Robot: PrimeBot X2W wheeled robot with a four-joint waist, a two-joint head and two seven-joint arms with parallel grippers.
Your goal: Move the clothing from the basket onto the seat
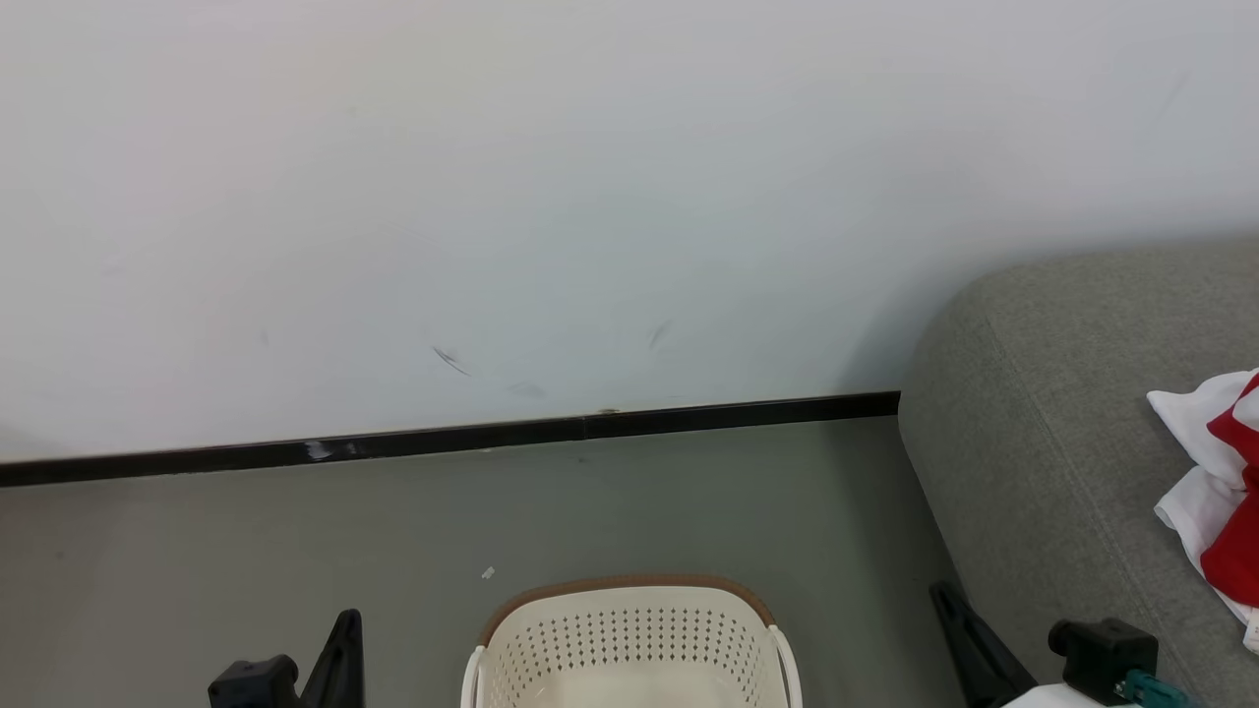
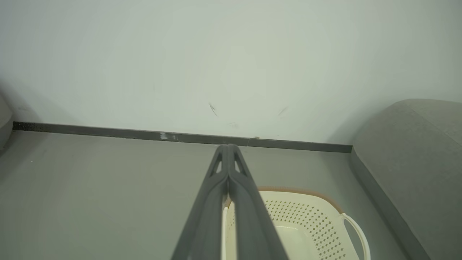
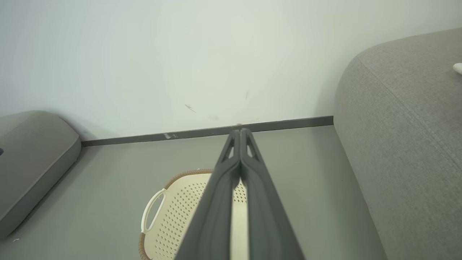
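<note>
A pale wall (image 1: 590,197) rises ahead of both claws, above the grey floor (image 1: 246,551). The grey upholstered seat (image 1: 1033,442) stands just right of the right claw (image 3: 240,130). The cream perforated basket (image 1: 629,639) sits on the floor between the claws. Red-and-white clothing (image 1: 1220,492) lies on the seat, further right. The left claw (image 2: 228,146) and the right claw are fully closed, fingers pressed together, holding nothing.

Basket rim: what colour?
The basket rim is brown with a woven look; clearest in the right wrist view.
</note>
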